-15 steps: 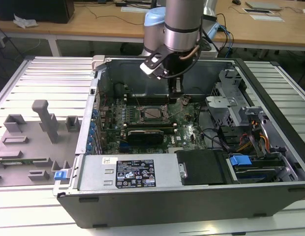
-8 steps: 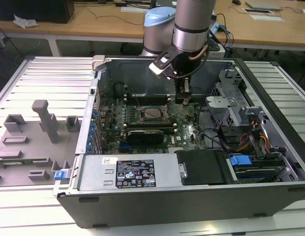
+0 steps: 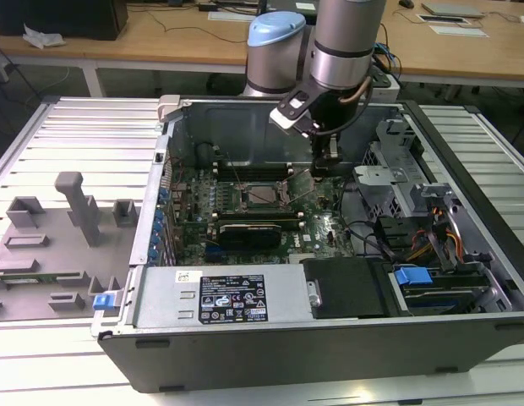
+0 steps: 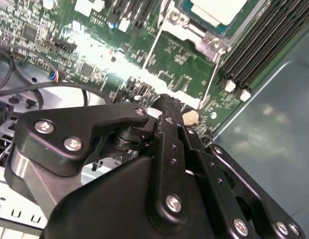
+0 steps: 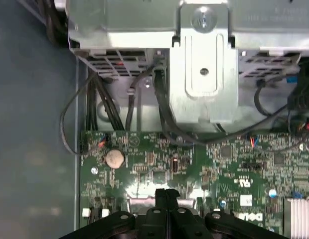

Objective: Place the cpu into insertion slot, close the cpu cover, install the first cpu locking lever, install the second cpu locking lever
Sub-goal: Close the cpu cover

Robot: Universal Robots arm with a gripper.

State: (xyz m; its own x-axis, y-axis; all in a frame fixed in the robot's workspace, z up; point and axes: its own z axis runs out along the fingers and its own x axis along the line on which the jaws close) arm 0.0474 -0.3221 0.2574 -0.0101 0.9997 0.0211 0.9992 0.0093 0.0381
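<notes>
Cpu [image 4: 214, 9] sits in the insertion slot [image 3: 264, 196], silvery top up, roughly mid motherboard [image 3: 317, 237] inside the open case [image 3: 330, 338]. Cpu cover [image 4: 210, 46] is at the socket; the second wrist view cuts it off, so I can't tell if it's down over the chip or open. Two thin wire locking levers [image 4: 153, 45] stick out from the socket's gripper-side end, swung open over the board.

Gripper [image 3: 325, 169] hangs inside the case, to the exterior view's right of the slot and near it, not touching it. Fingers are pressed together w/ nothing seen between them; that shows in both wrist views, tips [image 5: 167, 194] just above the green board. In the second wrist view the gripper tip [image 4: 164, 99] is close by a round coin cell [image 4: 190, 117] at the board's edge. The same cell [image 5: 114, 158] shows in the first wrist view.

Beyond the board edge, the first wrist view has a silver metal bracket [image 5: 204, 74] w/ black cables [image 5: 164, 109] passing beneath it.
</notes>
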